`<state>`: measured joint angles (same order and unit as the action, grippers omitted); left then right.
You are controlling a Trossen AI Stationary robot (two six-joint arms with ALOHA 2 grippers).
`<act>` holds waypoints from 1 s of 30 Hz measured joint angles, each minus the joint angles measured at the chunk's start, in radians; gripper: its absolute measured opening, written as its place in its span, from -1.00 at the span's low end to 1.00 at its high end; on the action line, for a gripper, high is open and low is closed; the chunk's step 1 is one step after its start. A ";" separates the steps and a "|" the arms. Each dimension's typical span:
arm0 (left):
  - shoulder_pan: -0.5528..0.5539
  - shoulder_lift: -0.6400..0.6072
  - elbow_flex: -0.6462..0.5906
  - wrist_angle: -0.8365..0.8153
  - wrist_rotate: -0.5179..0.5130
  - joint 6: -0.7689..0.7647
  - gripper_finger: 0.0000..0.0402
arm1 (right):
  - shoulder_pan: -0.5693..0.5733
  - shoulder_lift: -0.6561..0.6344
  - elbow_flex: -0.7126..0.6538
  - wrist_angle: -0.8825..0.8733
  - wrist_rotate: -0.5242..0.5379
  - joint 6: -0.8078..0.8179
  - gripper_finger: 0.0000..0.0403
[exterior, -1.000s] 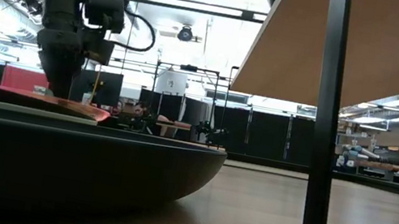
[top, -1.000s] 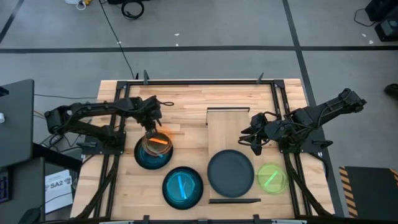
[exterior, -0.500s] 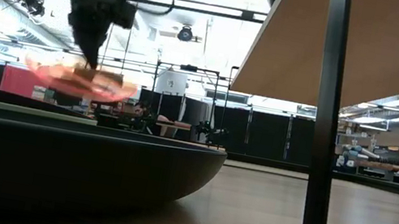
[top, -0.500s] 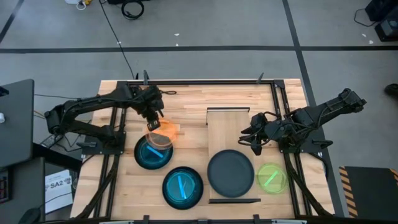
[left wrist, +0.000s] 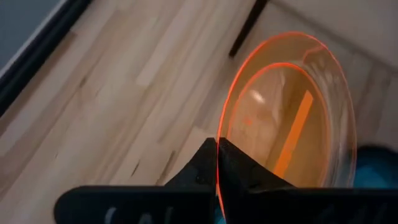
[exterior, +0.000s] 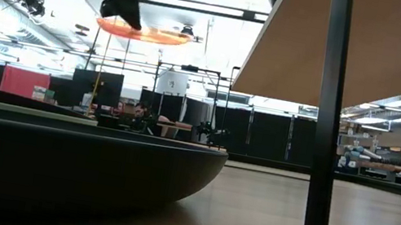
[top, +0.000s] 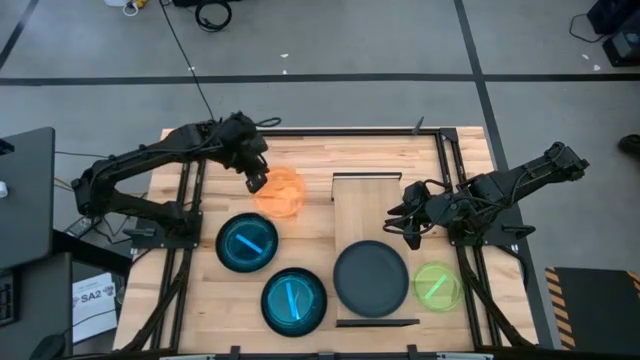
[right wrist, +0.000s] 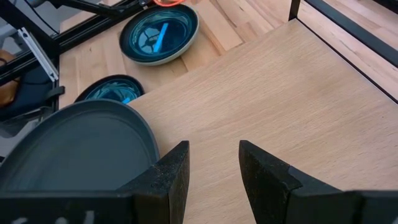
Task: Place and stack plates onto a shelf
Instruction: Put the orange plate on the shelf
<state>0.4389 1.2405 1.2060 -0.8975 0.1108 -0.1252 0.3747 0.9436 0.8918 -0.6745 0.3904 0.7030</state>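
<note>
The left gripper (top: 257, 181) has its fingers (left wrist: 211, 163) pinched tight on the rim of the orange plate (top: 279, 191), holding it in the air above the counter (top: 310, 165), just left of the shelf (top: 367, 205). In the low view the plate (exterior: 144, 32) hangs level, high over the wood. Two teal-blue plates lie on the counter left of the shelf: one (top: 248, 243) below the raised orange plate, the other (top: 294, 301) nearer the counter's front edge. A black plate (top: 371, 278) rests on the front half of the shelf; the back half is bare pale wood. The right gripper (top: 405, 224) hovers by the shelf's right edge with its fingers (right wrist: 171, 175) moderately apart, holding nothing. A lime-green plate (top: 437, 285) lies on the counter right of the shelf. Beyond the counter, the low view shows ceiling lights, dark screens and workbenches.
</note>
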 joint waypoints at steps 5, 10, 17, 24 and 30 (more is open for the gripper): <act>0.000 0.003 0.000 0.059 0.000 -0.064 -0.96 | 0.000 0.000 0.000 0.000 0.000 0.000 -0.28; -0.005 0.003 0.000 0.130 0.000 -0.124 -0.96 | 0.000 0.000 0.000 0.001 0.000 0.000 -0.28; -0.032 0.003 -0.001 0.212 -0.005 -0.188 -0.96 | -0.003 0.003 0.000 0.072 0.111 0.000 -0.28; -0.062 0.003 -0.001 0.276 -0.039 -0.206 -0.96 | -0.055 0.003 0.000 0.243 0.217 0.000 -0.28; -0.080 0.004 -0.001 0.342 -0.075 -0.206 -0.96 | -0.132 0.003 0.000 0.359 0.221 0.000 -0.28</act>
<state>0.3592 1.2442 1.2049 -0.5559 0.0360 -0.3309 0.2424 0.9470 0.8921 -0.3155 0.6110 0.7029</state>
